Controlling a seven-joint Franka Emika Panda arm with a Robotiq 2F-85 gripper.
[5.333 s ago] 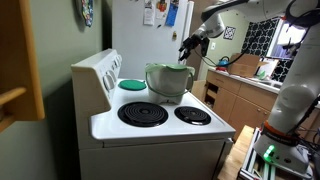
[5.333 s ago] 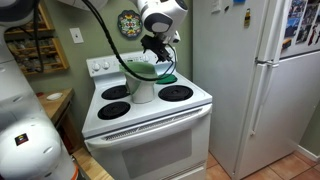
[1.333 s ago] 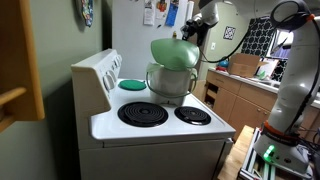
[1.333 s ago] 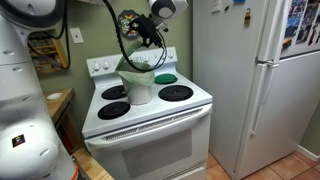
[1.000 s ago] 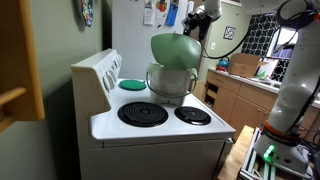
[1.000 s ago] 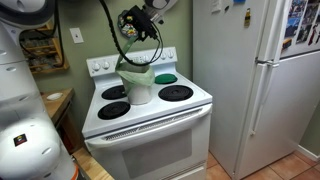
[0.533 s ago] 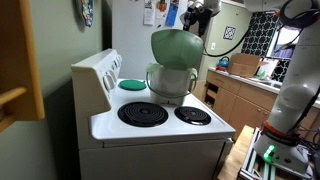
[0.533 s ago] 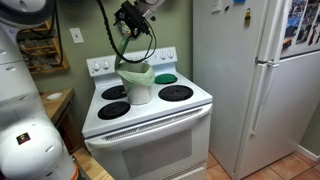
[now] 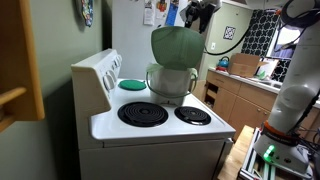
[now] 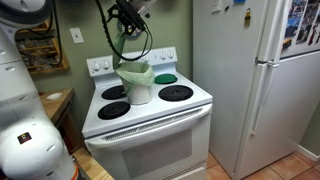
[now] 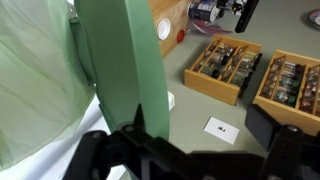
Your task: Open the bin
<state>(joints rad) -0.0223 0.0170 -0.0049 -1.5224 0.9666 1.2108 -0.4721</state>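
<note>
- The gripper is hanging high over the white stove, its jaws spread wide and gripping nothing.
- In the wrist view the gripper is showing two dark fingers standing far apart at the bottom of the picture.
- The bin is sitting on the stove, well below the gripper and a little off to its side; in an exterior view the bin is resting between the burners, under the gripper.
- The bin's green lid is standing almost upright on its hinge, its top edge lying against a finger of the gripper.
- Seen from the wrist, the lid is rising edge-on close ahead of the fingers, with a pale liner showing to its left.
- A flat green disc is lying on the stove beside the bin, far beneath the gripper.
</note>
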